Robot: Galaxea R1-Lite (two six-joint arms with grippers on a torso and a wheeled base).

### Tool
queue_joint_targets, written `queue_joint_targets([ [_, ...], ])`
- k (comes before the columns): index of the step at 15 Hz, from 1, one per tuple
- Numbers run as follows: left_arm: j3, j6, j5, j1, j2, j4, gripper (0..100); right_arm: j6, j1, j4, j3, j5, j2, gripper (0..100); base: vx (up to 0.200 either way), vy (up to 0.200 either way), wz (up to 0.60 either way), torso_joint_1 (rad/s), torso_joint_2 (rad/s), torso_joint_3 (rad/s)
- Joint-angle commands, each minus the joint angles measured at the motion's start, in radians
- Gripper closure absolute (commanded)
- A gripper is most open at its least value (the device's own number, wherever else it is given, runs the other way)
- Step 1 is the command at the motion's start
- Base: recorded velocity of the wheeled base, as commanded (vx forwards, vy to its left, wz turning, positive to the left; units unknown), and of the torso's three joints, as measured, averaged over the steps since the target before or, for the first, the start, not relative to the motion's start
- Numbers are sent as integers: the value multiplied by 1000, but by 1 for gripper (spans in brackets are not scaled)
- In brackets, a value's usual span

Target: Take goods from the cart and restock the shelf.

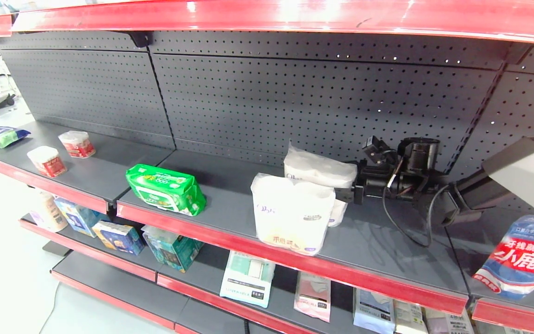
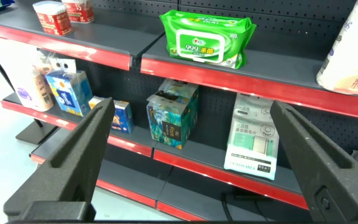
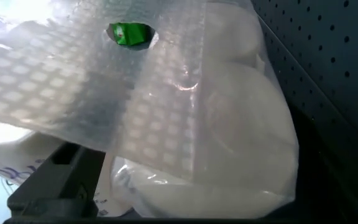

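Middle tier of the red-edged shelf (image 1: 378,246), seen from the head camera. The right gripper (image 1: 346,195) is reaching in from the right and is at the right end of the rear tissue pack (image 1: 319,169), which is sitting near the perforated back panel. Whether the gripper is clamping this pack or not cannot be told. The front tissue pack (image 1: 290,211) is standing upright just ahead of the rear one, at the shelf's front lip, and is partly covering it. A green wipes pack (image 1: 165,188) is lying well apart to the left, and two small tubs (image 1: 47,161) are standing farther left on the neighbouring shelf section. The left gripper (image 2: 191,106) is hanging in front of the lower tiers with its fingers (image 2: 82,146) spread wide and holding nothing, facing a teal box (image 2: 173,112) and a white packet (image 2: 253,140) there.
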Motion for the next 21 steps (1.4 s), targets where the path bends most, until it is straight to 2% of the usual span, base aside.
queue_joint_targets([
  [1, 0, 0, 0, 0, 0, 0, 0, 0, 0, 0, 18, 0, -22, 0, 0, 0, 0, 0, 0, 0],
  [7, 0, 0, 0, 0, 0, 0, 0, 0, -9, 2, 78, -4, -79, 0, 0, 0, 0, 0, 0, 0],
  [21, 0, 0, 0, 0, 0, 0, 0, 45, -24, 29, 70, -20, -159, 0, 0, 0, 0, 0, 0, 0],
])
